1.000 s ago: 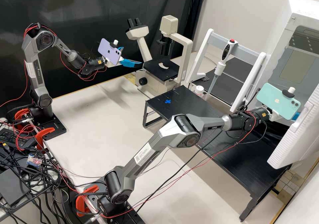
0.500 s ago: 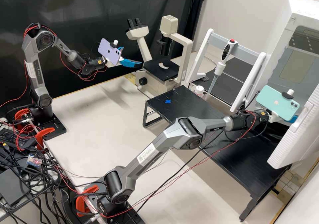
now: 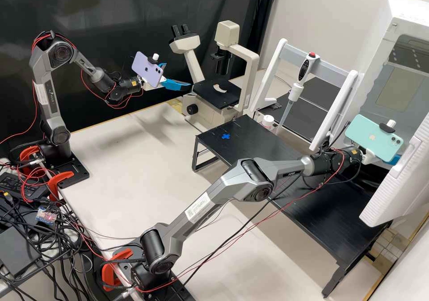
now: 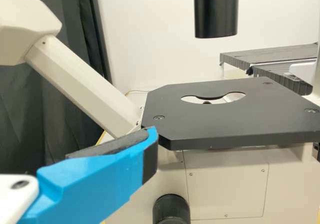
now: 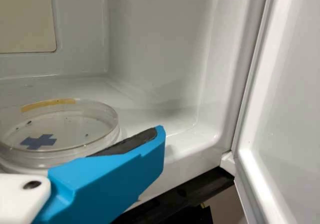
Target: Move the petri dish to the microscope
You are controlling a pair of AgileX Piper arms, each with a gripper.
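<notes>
Petri dish [image 5: 65, 129] approach: at the white chamber [image 3: 413, 17], right, my right arm [image 3: 199, 207] has extended and dipped slightly, presumably readying the grasp; the right gripper [image 3: 395, 159] stands with fingers apart, near the dish inside the chamber.

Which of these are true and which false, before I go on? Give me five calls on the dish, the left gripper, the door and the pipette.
1. The dish is inside the white cabinet. True.
2. The left gripper holds the dish. False: it is open and holds nothing, near the microscope's stage.
3. The cabinet's door is shut. False: it stands open.
4. The pipette lies flat. False: it is upright at the white frame.
5. A blue cross shows within the dish's rim. True.
</notes>
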